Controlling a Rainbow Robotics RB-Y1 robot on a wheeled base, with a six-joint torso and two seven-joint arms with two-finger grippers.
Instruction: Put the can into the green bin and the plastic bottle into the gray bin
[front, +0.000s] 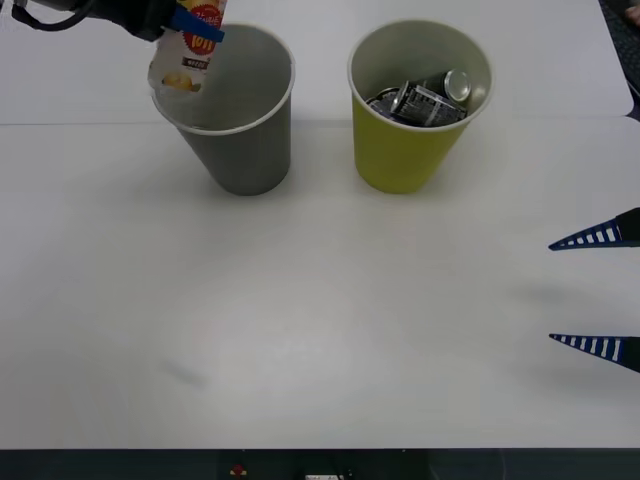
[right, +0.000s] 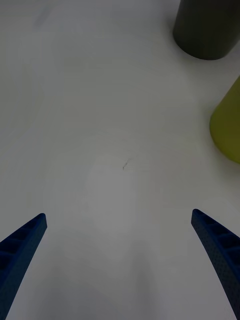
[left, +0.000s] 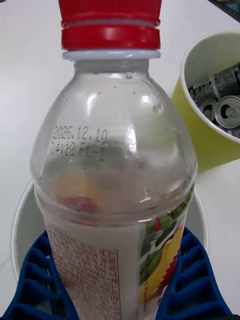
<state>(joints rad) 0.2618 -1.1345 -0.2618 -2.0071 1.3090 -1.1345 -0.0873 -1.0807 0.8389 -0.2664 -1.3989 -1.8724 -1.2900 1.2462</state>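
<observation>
Fingers (left: 37, 280) of the left gripper (left: 117, 285) clamp the plastic bottle (left: 115, 165) by its labelled body, one blue ribbed pad on each side, its red cap pointing away from them. In the front view the bottle (front: 188, 55) hangs tilted over the rim of the gray bin (front: 240, 120), its lower end just inside the opening. Beyond the grip and beside the gray bin stands the green bin (front: 410, 130), with cans (front: 425, 100) lying inside it. Well apart, the right gripper (front: 598, 292) hovers low over the white table (front: 300, 330) with its fingers spread wide and nothing between them.
</observation>
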